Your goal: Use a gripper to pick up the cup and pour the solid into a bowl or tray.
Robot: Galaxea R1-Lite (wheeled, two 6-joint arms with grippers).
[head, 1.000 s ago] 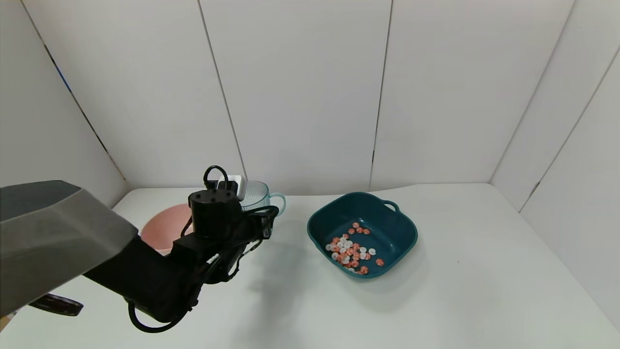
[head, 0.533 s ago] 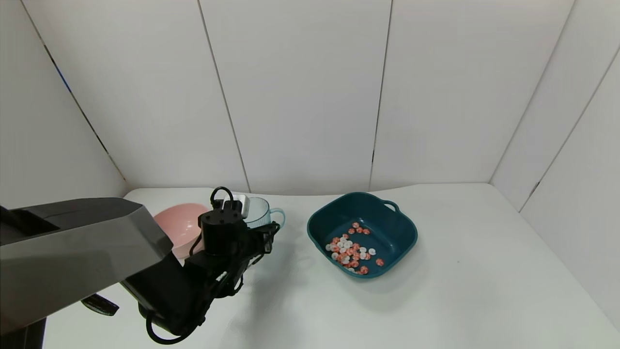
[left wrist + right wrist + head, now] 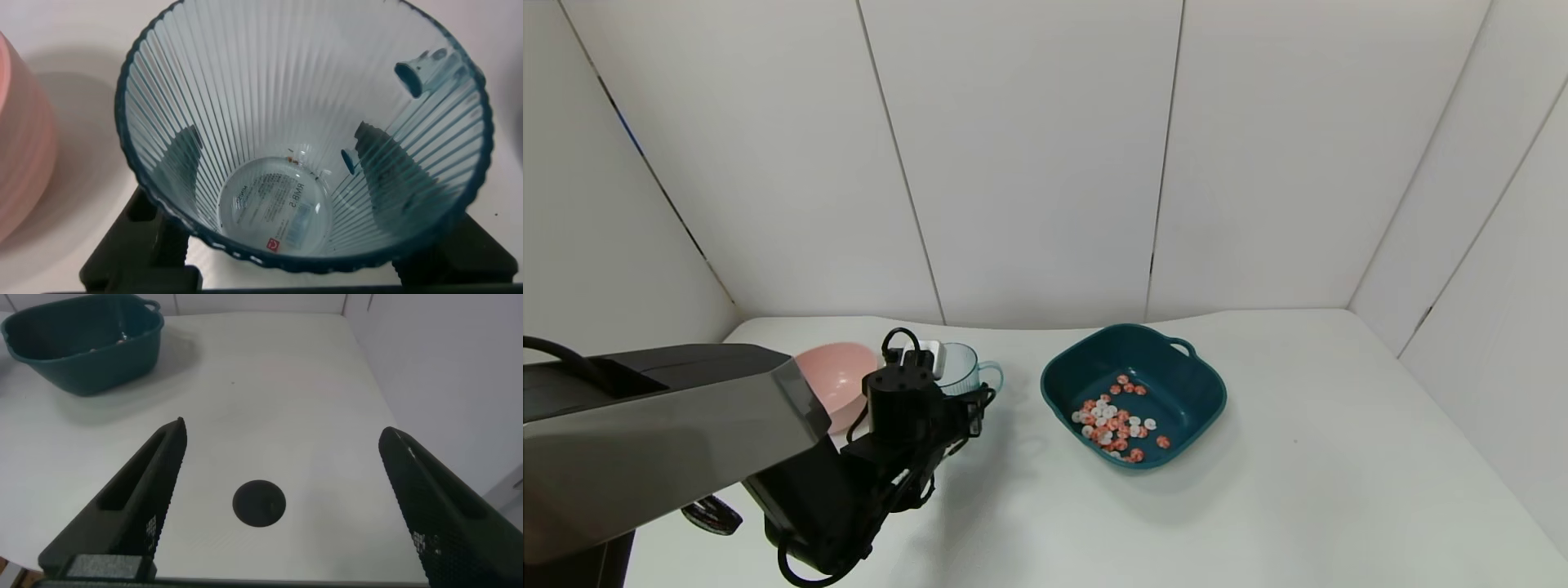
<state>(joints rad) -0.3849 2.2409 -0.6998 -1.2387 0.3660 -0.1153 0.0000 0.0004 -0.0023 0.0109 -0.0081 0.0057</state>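
My left gripper (image 3: 956, 392) is shut on the cup (image 3: 960, 366), a ribbed pale-blue mug held upright low over the table, its handle pointing toward the basin. In the left wrist view the cup (image 3: 278, 204) is empty, and the fingers (image 3: 184, 155) show through its wall on both sides. The solid (image 3: 1115, 425), orange-red and white pieces, lies in the dark teal basin (image 3: 1213, 388). My right gripper (image 3: 283, 431) is open and empty over bare table, out of the head view. The basin (image 3: 82, 343) shows far off in its view.
A round pink bowl (image 3: 829, 384) stands just left of the cup and also shows in the left wrist view (image 3: 20, 155). A black round spot (image 3: 259, 504) marks the table under the right gripper. White walls enclose the table on three sides.
My left arm has lowered the cup toward the table beside the pink bowl, keeping it upright. The basin and its pieces have not moved.
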